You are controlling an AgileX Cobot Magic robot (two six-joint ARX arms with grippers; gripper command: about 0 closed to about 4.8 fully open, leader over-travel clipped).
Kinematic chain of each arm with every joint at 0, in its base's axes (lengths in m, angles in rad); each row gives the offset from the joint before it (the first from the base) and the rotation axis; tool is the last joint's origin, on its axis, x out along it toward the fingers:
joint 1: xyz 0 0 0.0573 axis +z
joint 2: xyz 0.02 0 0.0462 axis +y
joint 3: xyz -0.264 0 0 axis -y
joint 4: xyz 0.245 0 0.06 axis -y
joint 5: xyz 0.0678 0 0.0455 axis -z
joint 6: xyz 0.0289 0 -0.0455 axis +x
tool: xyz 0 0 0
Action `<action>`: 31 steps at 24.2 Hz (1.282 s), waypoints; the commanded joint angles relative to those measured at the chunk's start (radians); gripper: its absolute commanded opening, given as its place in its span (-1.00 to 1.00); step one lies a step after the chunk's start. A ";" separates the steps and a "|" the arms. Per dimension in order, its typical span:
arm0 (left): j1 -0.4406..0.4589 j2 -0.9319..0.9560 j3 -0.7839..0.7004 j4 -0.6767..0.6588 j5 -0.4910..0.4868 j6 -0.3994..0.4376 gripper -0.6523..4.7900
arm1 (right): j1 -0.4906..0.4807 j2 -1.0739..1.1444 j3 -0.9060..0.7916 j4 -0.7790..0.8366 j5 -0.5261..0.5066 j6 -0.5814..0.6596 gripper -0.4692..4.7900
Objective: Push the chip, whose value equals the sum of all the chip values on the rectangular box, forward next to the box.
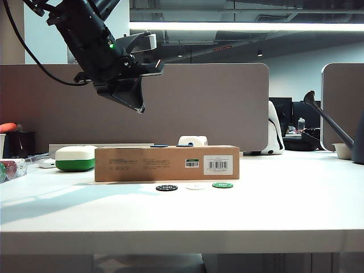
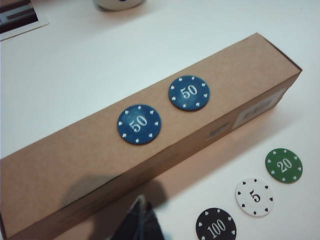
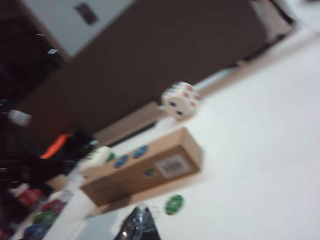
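On a white table (image 1: 296,205) before grey office partitions (image 1: 216,105), the box (image 1: 166,163) carries two blue chips (image 2: 139,124), and the black chip (image 1: 166,187) lies just in front of it beside white (image 1: 195,186) and green (image 1: 222,185) ones. Only the left wrist view reads their values: 50 and 50 on the box, 100, 5 and 20 below. The left gripper (image 1: 133,101) hangs high above the box's left end and the right gripper (image 3: 137,225) shows only as a blurred tip; both are shut.

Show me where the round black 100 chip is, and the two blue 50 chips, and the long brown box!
Round black 100 chip (image 2: 216,228): left wrist view, on its white number.
Two round blue 50 chips (image 2: 139,124): left wrist view, on the face of the nearer one.
Long brown cardboard box (image 1: 142,164): exterior view, on its front wall.
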 commanded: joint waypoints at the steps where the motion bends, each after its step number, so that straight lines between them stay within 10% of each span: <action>1: 0.003 -0.003 0.003 -0.026 0.003 0.000 -0.78 | 0.000 0.002 0.007 0.034 -0.049 0.027 -0.85; 14: 0.001 -0.003 0.004 -0.091 0.004 0.000 -0.78 | 0.082 0.256 0.078 -0.066 -0.042 -0.001 -0.85; 19: 0.001 -0.003 0.004 -0.090 0.004 0.000 -0.78 | 0.365 0.682 0.294 0.012 0.165 -0.161 -0.84; 31: 0.001 -0.042 0.008 -0.082 0.004 0.000 -0.78 | 0.552 1.500 0.660 0.300 0.031 -0.177 -0.83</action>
